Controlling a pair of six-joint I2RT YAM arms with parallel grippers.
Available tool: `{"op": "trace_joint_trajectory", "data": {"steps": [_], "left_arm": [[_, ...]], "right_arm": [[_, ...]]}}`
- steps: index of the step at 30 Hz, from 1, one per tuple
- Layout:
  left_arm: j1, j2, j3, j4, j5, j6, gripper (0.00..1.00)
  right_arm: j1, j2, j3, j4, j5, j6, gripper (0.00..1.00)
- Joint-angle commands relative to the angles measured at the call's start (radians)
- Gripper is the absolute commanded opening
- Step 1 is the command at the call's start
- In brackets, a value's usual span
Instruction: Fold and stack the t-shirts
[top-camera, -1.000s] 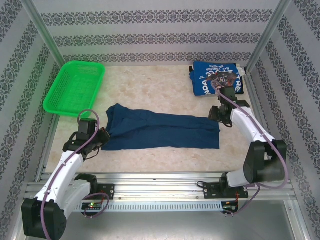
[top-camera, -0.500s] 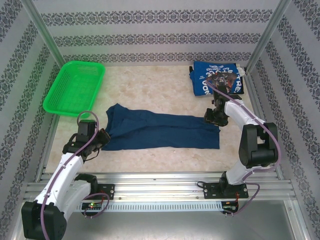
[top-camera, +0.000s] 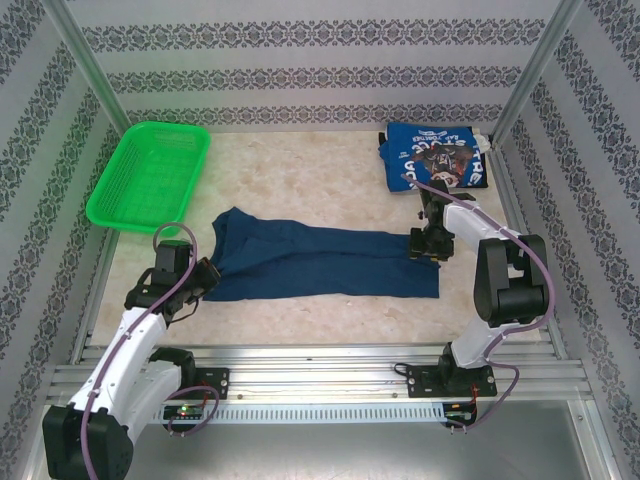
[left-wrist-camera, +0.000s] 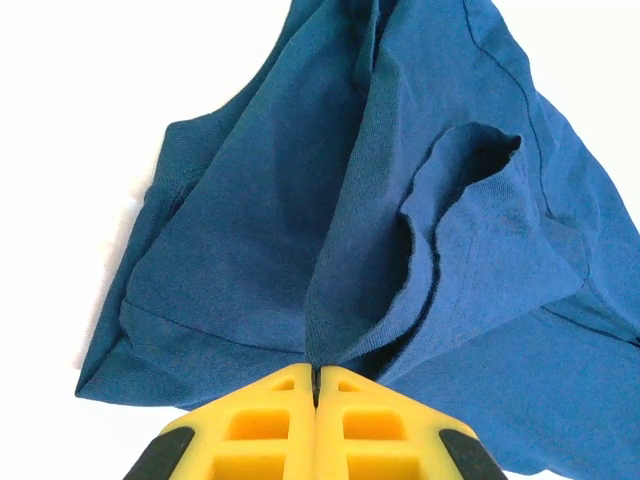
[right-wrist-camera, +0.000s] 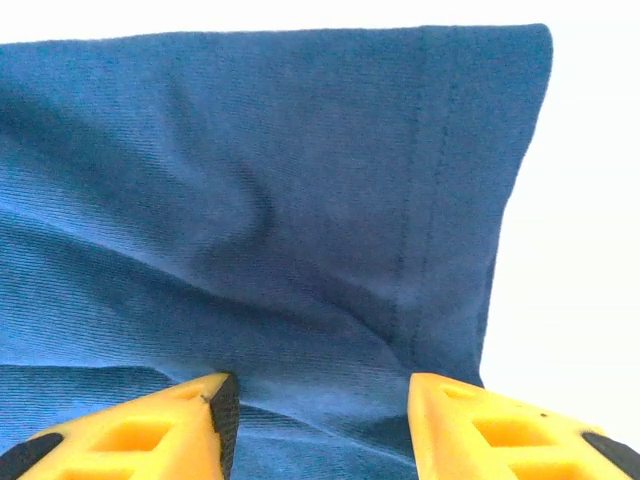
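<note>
The right jaws have been brought from near the folded blue shirt (top-camera: 435, 158) to the navy shirt's (top-camera: 320, 262) right end, readying a 2-handed fold. They are spread, with the hem between them on the counter (top-camera: 320, 170); the left jaws are pinching its left end.

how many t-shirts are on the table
2. One dark navy t-shirt lies spread across the middle of the table; one brighter blue t-shirt sits folded at the far right corner. Another could be hidden beneath the folded one.
</note>
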Motion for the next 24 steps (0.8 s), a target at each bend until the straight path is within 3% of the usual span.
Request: {"op": "trace_joint_trajectory", "data": {"steps": [1, 13, 15, 24], "left_arm": [[0.012, -0.011, 0.032, -0.033, -0.026, 0.008, 0.05], [0.011, -0.014, 0.059, -0.046, -0.037, 0.025, 0.05], [0.011, -0.014, 0.058, -0.047, -0.037, 0.026, 0.05], [0.011, -0.014, 0.065, -0.053, -0.048, 0.036, 0.05]], "right_arm": [[-0.007, -0.032, -0.002, -0.045, 0.094, -0.059, 0.50], [-0.007, -0.021, -0.020, -0.040, 0.011, -0.125, 0.46], [-0.007, -0.002, -0.016, -0.037, 0.007, -0.121, 0.42], [-0.014, 0.035, 0.058, -0.034, 0.097, -0.135, 0.03]]}}
